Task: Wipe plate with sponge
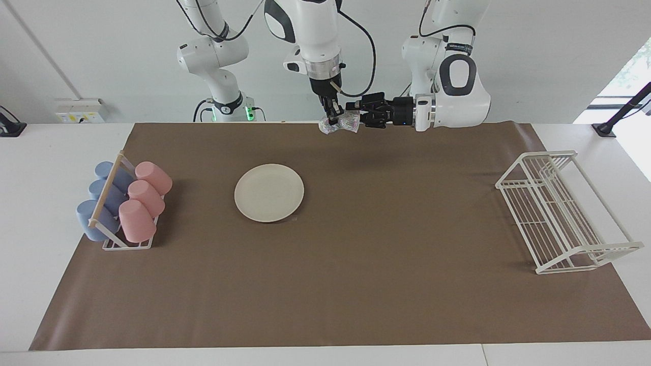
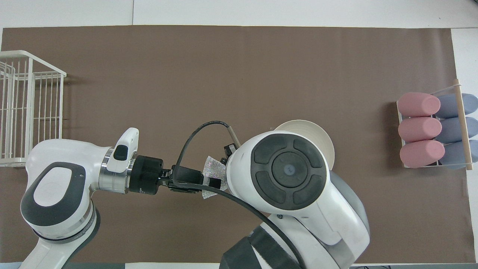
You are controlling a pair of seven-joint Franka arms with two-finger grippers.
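Hiding half the plate [image 2: 317, 130], the right pincer [image 1: 333, 119] grips the sponge [image 1: 341, 123]; left pincer's [image 1: 354, 113] hold unclear.

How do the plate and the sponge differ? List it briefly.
The plate lies flat on the brown mat; the sponge hangs in the air in the right gripper. The plate is round, smooth and matte; the sponge is crumpled and glittery. The plate is wider than the sponge. Both are pale.
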